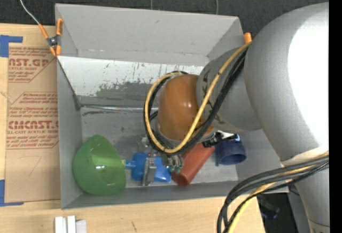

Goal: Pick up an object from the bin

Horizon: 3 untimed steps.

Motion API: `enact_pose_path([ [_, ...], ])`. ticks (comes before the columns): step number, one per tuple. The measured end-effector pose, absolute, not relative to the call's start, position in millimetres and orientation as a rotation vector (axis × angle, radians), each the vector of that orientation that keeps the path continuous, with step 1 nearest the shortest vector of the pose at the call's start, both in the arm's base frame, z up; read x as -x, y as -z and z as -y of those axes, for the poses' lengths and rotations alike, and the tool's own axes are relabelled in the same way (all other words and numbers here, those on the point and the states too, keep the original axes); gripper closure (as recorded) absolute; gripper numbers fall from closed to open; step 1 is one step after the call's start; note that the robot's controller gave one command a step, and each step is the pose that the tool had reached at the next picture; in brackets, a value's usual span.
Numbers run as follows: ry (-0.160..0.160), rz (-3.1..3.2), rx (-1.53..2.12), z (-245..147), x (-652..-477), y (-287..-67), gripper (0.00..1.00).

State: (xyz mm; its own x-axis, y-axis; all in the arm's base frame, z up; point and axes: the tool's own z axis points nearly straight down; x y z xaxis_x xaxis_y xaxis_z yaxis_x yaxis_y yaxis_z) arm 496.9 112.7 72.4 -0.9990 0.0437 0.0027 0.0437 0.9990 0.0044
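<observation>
You find the gripper (pixel 154 164) near the middle of the frame, just above and to the right of a small light-blue plastic piece (pixel 138 167). Whether it is open or closed, you cannot tell. It comes down probably here because the piece lies in the narrow place between the green funnel (pixel 99 167) on the left and the red-orange cylinder (pixel 192 162) on the right.

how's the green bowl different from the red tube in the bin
The green bowl is wide and rounded; the red tube is long and narrow. The bowl sits in the bin's lower left corner in the view; the tube lies slanted right of the middle, its upper end under the arm. Both rest on the bin floor.
</observation>
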Motion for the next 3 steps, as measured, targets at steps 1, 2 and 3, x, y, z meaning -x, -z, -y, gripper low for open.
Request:
enact_pose_path([
  [1,0.004,3.129,0.068,-112.1,-494.2,-97.8,1.00],
  [2,0.005,3.132,0.068,-112.3,-495.0,-121.3,1.00],
  [3,0.006,3.134,0.068,-112.6,-495.9,-151.8,1.00],
])
